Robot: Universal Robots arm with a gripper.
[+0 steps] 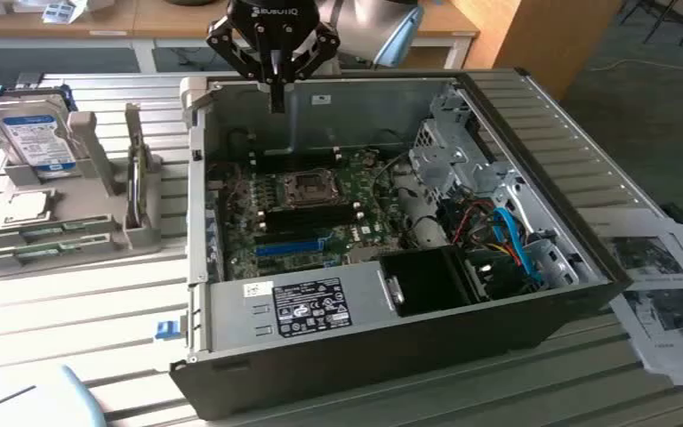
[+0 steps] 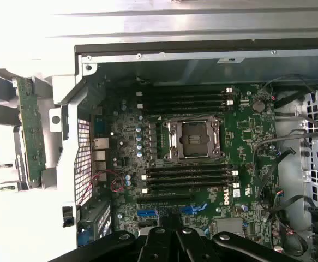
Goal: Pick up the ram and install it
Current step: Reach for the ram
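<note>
Beside the open computer case [image 1: 377,356], on the exterior view's left, the ram [image 2: 30,131] stands on edge in a grey holder [image 1: 95,156]. Above the case's far wall hangs the gripper [image 1: 277,103], fingers pinched together, empty.

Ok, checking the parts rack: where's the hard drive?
On the exterior view's left, the hard drive stands upright in the grey holder beside the computer case.
</note>
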